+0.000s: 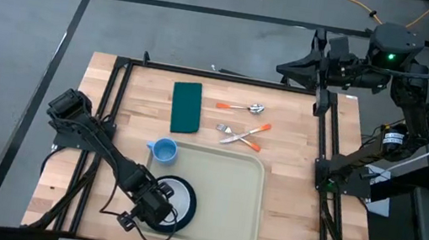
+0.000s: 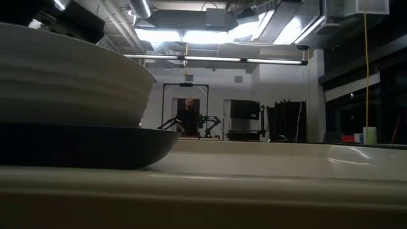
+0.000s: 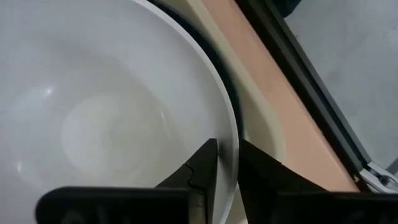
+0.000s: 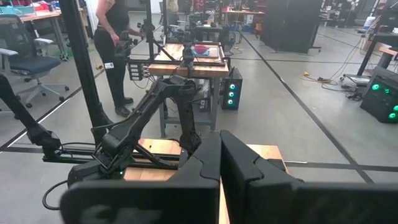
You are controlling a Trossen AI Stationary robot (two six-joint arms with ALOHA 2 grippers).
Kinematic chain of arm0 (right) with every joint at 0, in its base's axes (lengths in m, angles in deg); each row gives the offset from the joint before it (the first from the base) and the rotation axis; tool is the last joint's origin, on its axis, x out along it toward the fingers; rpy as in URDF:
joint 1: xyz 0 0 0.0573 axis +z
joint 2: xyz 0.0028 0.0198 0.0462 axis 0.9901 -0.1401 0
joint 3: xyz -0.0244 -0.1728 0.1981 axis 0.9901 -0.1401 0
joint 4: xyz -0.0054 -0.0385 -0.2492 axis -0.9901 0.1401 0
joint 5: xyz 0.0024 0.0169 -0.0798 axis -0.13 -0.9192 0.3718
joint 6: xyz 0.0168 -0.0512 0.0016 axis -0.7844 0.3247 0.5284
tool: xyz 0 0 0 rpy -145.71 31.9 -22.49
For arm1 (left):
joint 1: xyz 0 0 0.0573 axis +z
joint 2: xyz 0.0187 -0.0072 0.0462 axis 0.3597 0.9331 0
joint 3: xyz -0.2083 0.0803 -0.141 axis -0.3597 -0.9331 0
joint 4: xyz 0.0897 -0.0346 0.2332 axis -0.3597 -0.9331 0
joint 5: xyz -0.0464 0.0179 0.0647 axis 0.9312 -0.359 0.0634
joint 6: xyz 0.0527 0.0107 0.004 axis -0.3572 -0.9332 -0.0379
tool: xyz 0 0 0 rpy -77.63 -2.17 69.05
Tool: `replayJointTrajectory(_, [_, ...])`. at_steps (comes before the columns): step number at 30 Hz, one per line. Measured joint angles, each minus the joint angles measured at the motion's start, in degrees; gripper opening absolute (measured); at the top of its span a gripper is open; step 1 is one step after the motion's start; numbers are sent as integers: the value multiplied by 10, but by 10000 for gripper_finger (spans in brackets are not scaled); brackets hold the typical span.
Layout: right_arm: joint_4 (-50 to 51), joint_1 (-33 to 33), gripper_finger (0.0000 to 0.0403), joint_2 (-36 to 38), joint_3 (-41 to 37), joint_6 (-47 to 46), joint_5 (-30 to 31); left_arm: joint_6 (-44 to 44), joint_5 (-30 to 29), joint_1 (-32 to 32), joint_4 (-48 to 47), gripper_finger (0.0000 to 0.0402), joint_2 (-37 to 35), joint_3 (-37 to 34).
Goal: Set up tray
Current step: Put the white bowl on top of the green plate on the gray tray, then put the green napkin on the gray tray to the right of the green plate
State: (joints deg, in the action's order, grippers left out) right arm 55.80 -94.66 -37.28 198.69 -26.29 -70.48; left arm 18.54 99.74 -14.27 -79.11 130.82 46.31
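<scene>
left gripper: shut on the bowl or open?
Open a little. In the left wrist view the left gripper has one finger on each side of the white bowl rim, with the bowl sitting on the dark plate in the tray.

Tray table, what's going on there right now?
The left gripper is opening around the rim of a white bowl that sits on a dark plate at the tray corner. A blue cup, green napkin and cutlery lie on the table. The right gripper is parked off the table, shut.

tray (image 1: 224,198): cream | napkin (image 1: 186,106): dark green | cup (image 1: 164,151): blue | bowl (image 3: 112,118): white
</scene>
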Motion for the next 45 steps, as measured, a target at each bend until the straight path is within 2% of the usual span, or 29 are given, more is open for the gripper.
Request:
replayJointTrajectory(12, [0, 0, 4, 0, 0, 0, 0, 6, 1, 3, -5, 110, 0, 1])
replayJointTrajectory(21, [0, 0, 5, 0, 0, 0, -1, 2, 0, 3, -62, 115, 0, 41])
replayJointTrajectory(25, [0, 0, 5, 0, 0, 0, -1, 3, 0, 3, -101, 115, 0, 78])
replayJointTrajectory(31, [2, 0, 5, 0, 0, 0, -1, 11, -11, 9, -187, 115, -13, 171])
replayJointTrajectory(34, [6, 0, 5, 0, 0, 0, -1, 41, -58, 19, -210, 115, -41, 213])
replayJointTrajectory(37, [11, 0, 5, 0, 0, 0, -1, 72, -138, 31, -219, 112, -91, 247])
replayJointTrajectory(41, [26, 0, 5, 0, 0, 0, -1, 108, -295, 45, -208, 104, -178, 283])
replayJointTrajectory(45, [60, 0, 5, -10, 0, -2, 0, 110, -459, 48, -143, 93, -270, 282])
